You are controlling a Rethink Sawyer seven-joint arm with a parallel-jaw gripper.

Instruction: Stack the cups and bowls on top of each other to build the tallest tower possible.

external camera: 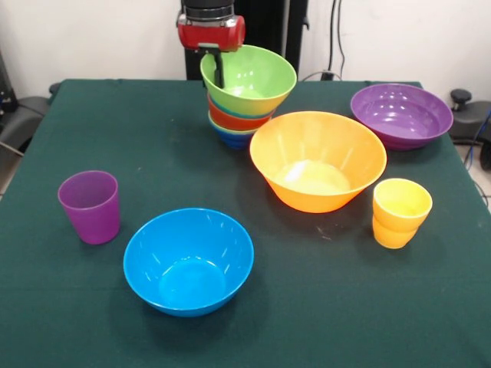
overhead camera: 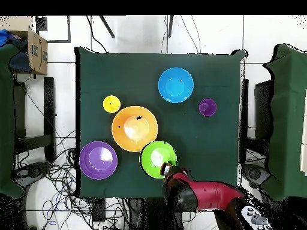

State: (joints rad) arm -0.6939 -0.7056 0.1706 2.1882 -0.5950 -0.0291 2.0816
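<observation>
At the table's far middle the tower (external camera: 236,123) leans: small bowls in blue, red-orange and other colours nest under a large green bowl (external camera: 257,77) (overhead camera: 157,159) tilted on top. My gripper (external camera: 218,77) (overhead camera: 168,169) is shut on that green bowl's rim, one black finger inside it. The large orange bowl (external camera: 318,161) (overhead camera: 134,128) stands beside the tower. The large blue bowl (external camera: 188,261) (overhead camera: 175,85) is nearer the front. A wide purple bowl (external camera: 401,115) (overhead camera: 98,160) sits far right. The purple cup (external camera: 90,207) (overhead camera: 207,107) and yellow cup (external camera: 400,213) (overhead camera: 111,103) stand upright, apart.
Everything rests on a dark green tablecloth (external camera: 115,123). Cables and chairs lie on the floor around the table in the overhead view.
</observation>
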